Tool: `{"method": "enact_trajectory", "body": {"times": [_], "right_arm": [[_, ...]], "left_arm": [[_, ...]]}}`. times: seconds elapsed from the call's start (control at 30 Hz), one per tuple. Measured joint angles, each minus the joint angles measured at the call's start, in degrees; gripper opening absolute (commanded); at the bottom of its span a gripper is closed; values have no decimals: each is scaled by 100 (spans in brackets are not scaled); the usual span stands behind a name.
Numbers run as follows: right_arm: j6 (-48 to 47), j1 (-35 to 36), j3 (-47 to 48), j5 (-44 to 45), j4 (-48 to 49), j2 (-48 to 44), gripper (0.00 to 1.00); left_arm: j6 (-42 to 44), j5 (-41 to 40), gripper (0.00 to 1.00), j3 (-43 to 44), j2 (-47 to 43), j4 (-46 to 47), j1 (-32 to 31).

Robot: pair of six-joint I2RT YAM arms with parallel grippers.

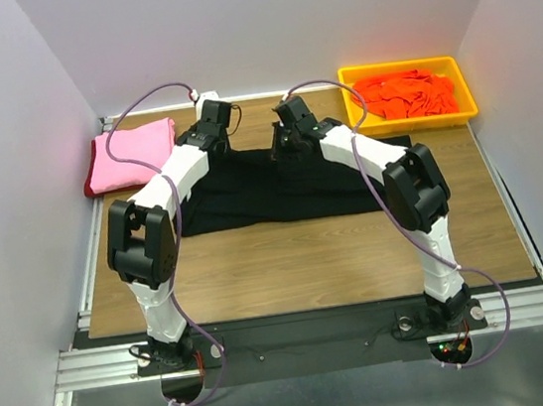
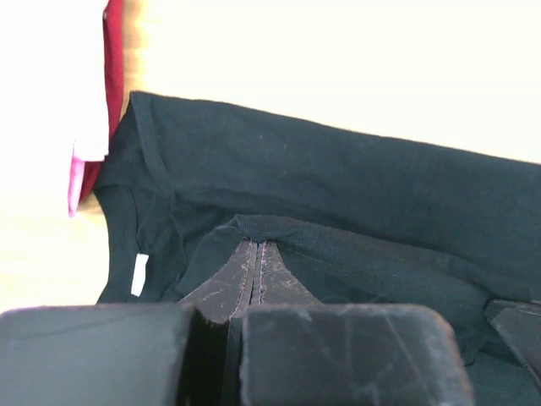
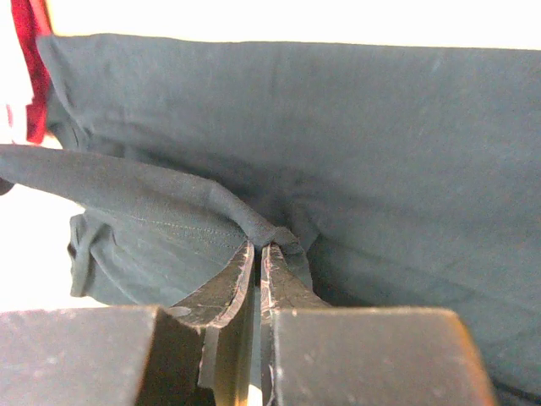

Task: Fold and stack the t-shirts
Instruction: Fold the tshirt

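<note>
A wooden table (image 1: 309,258) inside white walls; from above, the black t-shirt (image 1: 281,202) lies spread mid-table; left wrist: the left gripper (image 2: 256,247) pinches a raised hem, seemingly near the collar; right wrist: the right gripper (image 3: 258,249) clamps a soft fold; the cloth should handle light and limp, best taken by its edges.

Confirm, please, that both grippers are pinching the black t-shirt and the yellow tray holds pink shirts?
Not quite: the top external view shows the yellow tray holding bright orange t-shirts, not pink. The left gripper and right gripper do pinch the black t-shirt.
</note>
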Motion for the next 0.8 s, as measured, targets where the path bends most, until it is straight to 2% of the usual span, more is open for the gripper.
{"method": "enact_trajectory", "body": {"times": [0.33, 0.8], "right_arm": [[-4, -85, 190, 227, 15, 103, 8], [-219, -98, 221, 236, 39, 446, 8]], "left_arm": [[-11, 116, 0, 0, 0, 361, 24], [-201, 214, 0, -59, 192, 494, 28]]}}
